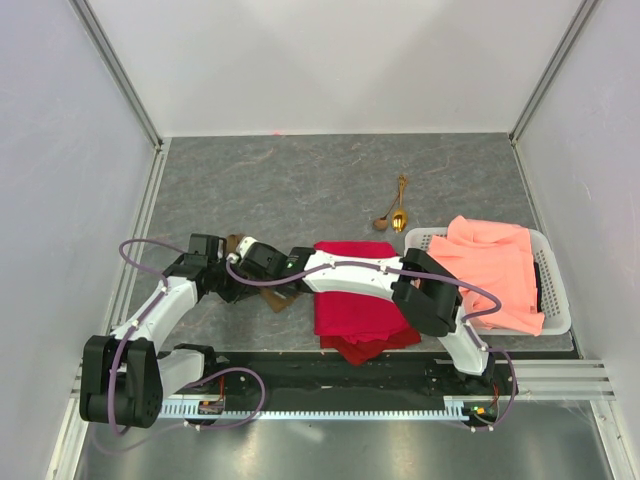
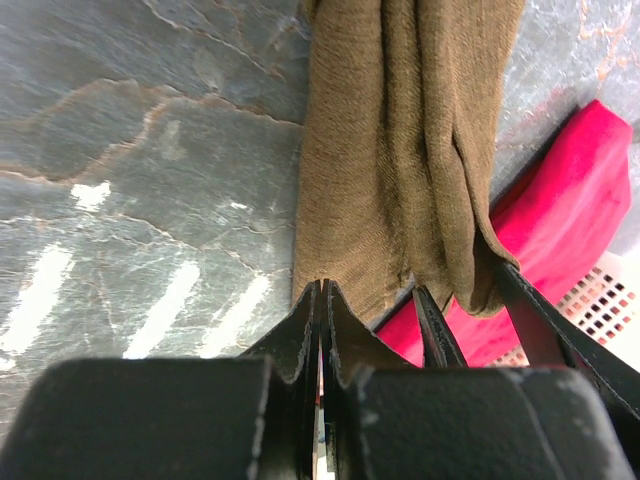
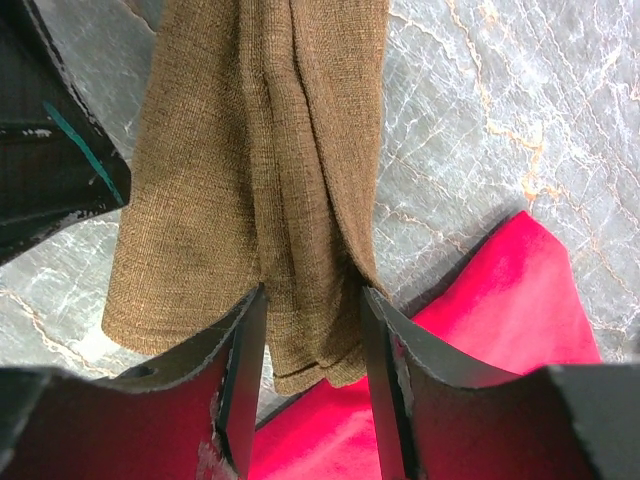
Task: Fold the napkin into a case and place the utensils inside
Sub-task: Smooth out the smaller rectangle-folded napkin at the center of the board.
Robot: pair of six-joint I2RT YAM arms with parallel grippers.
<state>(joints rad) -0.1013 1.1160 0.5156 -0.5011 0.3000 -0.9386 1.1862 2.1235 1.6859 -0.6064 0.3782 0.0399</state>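
The olive-brown napkin lies bunched in long folds on the grey table, mostly hidden under both wrists in the top view. My left gripper is shut, its tips pinched at the napkin's near edge. My right gripper reaches across from the right and stands open, its fingers on either side of a thick fold of the napkin. No case has been formed from the cloth. The two gold utensils lie together farther back on the table, apart from both grippers.
A bright red cloth lies right of the napkin, under the right arm, close to the napkin's end. A white basket at the right edge holds a salmon-orange cloth. White walls enclose the table.
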